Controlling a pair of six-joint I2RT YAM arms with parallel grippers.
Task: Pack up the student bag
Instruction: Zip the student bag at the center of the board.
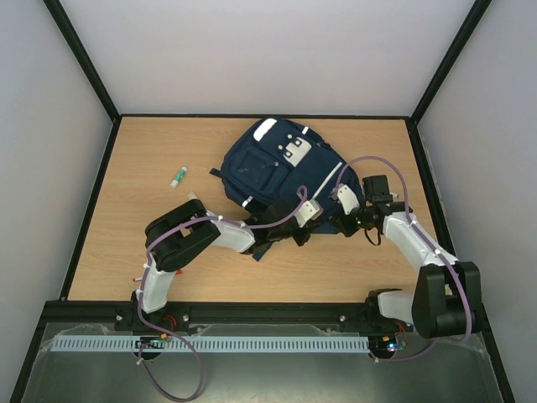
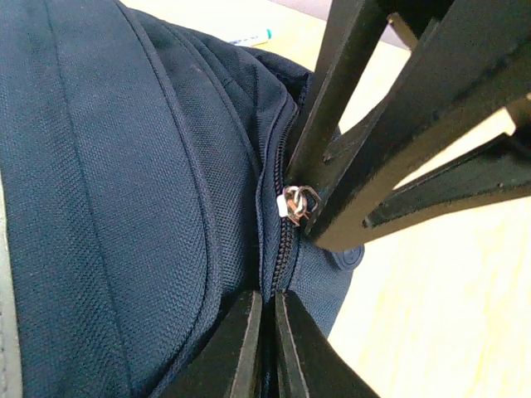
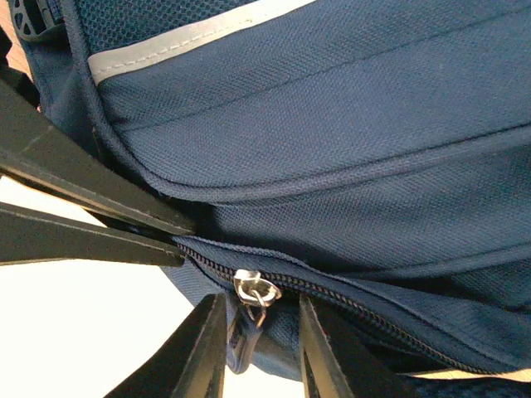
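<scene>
The student bag (image 1: 281, 168) is a navy backpack with white stripes, lying flat mid-table. My left gripper (image 1: 315, 215) is at its near right edge. In the left wrist view it (image 2: 270, 298) is shut on the bag's zipper seam (image 2: 286, 249), just below the metal zipper slider (image 2: 297, 203). My right gripper (image 1: 342, 215) meets it there. In the right wrist view it (image 3: 261, 307) is open, its fingers (image 3: 199, 348) astride the slider (image 3: 255, 288) and its dark pull tab (image 3: 242, 340). The zipper looks closed on both sides of the slider.
A small white and green tube (image 1: 179, 175) lies on the wooden table (image 1: 151, 227) left of the bag, also showing in the left wrist view (image 2: 249, 37). Dark straps (image 1: 277, 239) trail from the bag's near edge. Black frame walls enclose the table.
</scene>
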